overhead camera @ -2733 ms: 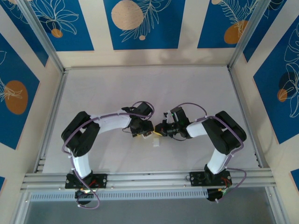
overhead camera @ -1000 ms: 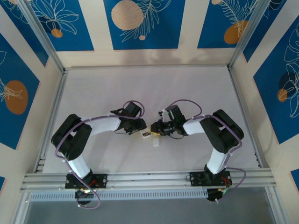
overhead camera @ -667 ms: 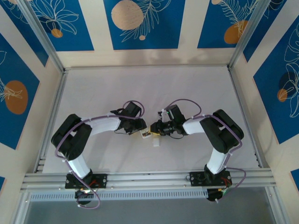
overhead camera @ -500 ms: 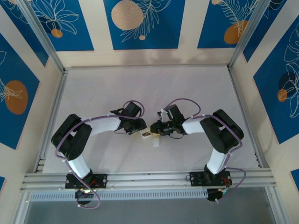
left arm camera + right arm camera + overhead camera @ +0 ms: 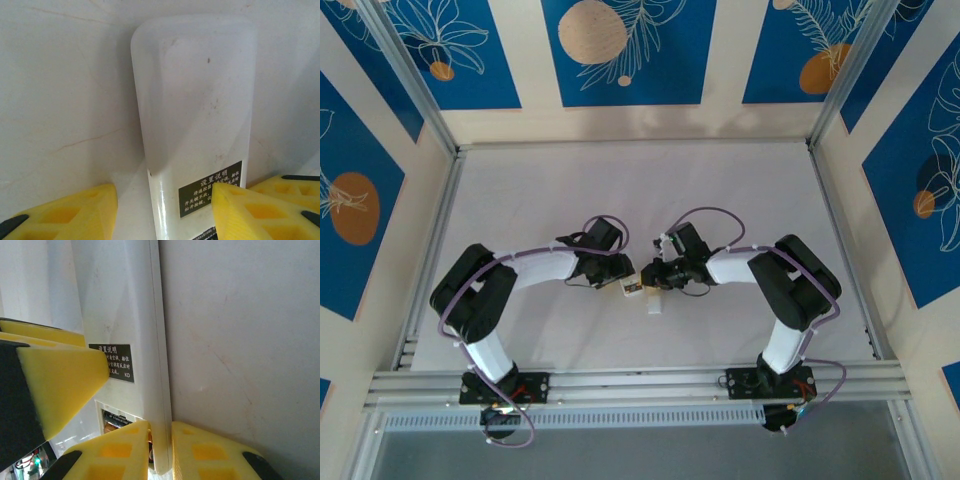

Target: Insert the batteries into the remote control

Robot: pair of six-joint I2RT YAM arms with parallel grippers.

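Inward from either side, both arms bend at the elbow and bring their wrists low over the middle of the pale table (image 5: 740, 190), tips nearly meeting. The right gripper (image 5: 160, 426) is pressed almost together, its two yellow foam pads (image 5: 120, 447) pinching the thin long edge of the remote control (image 5: 195, 100). The left gripper (image 5: 164, 195) stands about half spread around the same handset. One of its pads (image 5: 65, 385) lies against the labelled face. Whether the other pad touches, and so whether this claw truly grips, I cannot tell.

The remote is smooth glossy white plastic, flat with rounded corners, and carries a small dark label (image 5: 197, 195) with pale print. Below the label a rectangular opening (image 5: 116, 419) shows something dark and gold, too hidden to name. A tiny white piece (image 5: 653, 305) lies on the table just nearside of the grippers.
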